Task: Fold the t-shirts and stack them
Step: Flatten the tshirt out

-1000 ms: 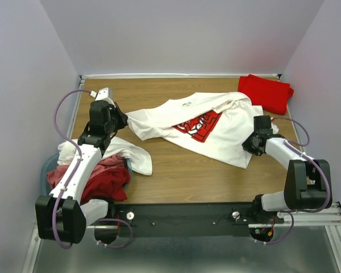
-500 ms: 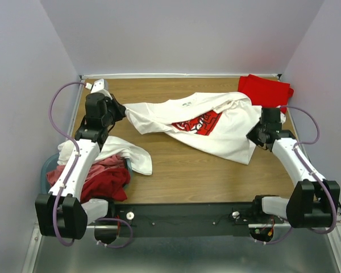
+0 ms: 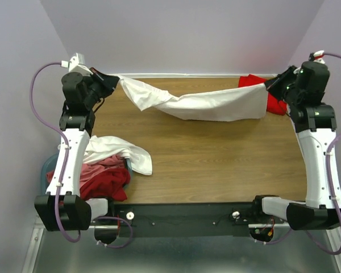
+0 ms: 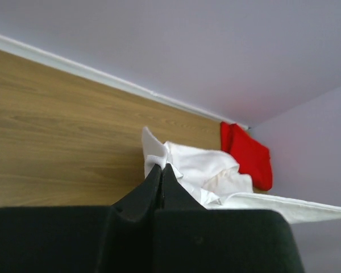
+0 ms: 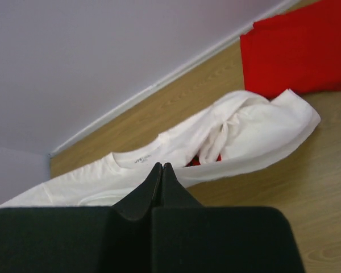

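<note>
the white t-shirt (image 3: 210, 107) is held sagging across the top of the frame, pinched at its ends by the closed left gripper (image 3: 113, 79) and right gripper (image 3: 271, 84). spreading seems in hand; laying it flat is called for next. room is left mid-frame on the table (image 3: 216, 165), between the red t-shirt (image 3: 251, 82) upper right and the pile (image 3: 111, 170) lower left.

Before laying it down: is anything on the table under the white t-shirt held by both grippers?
Nothing visible lies on the table under the white t-shirt. Only the folded red shirt, at the far right corner, is close to its right end.
</note>
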Robot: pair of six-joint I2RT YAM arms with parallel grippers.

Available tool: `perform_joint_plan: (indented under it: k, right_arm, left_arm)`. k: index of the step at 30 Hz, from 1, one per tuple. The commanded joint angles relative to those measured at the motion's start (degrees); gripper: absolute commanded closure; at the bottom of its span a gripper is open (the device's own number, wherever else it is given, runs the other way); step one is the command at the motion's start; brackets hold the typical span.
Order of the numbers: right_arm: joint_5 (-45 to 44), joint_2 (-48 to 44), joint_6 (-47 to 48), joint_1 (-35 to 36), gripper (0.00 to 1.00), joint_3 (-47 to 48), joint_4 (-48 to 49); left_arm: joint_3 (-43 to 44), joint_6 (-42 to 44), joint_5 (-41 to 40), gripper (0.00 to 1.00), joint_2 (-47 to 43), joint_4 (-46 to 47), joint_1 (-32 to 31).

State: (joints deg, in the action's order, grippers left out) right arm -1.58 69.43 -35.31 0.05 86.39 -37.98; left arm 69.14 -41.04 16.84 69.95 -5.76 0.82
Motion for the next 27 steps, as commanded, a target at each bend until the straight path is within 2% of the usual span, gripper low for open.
perform_joint_plan:
  k: [1,7,11,18,22,27]
  right_arm:
    - [1.1,0.4,2.6,0.2,1.0,11.4,-5.4]
    - [-3.5,1.4,5.9,0.1,0.99,27.2,-7.1]
    - [-8.6,1.1,8.8,0.1,0.99,33.8,-8.5]
    - [-11.2,1.2,10.4,0.2,0.99,41.1,-9.7]
    - [-11.2,2.7,10.1,0.2,0.99,39.4,-9.7]
    - [-11.0,4.8,9.7,0.2,0.99,31.0,-6.3]
  left_arm:
    - [6.6,-5.5,4.7,1.0,-2.5,3.0,2.0]
    - [19.8,-4.0,2.3,1.0,-3.8,-1.4,2.3]
    - [26.8,-1.3,-1.9,1.0,-5.7,-4.8,2.3]
    - [31.9,-0.1,-5.0,1.0,-7.8,-7.0,2.3]
    - [31.0,-0.8,-4.3,1.0,-7.2,-4.1,2.3]
    - [26.0,-1.0,-0.4,1.0,-1.7,0.2,1.9]
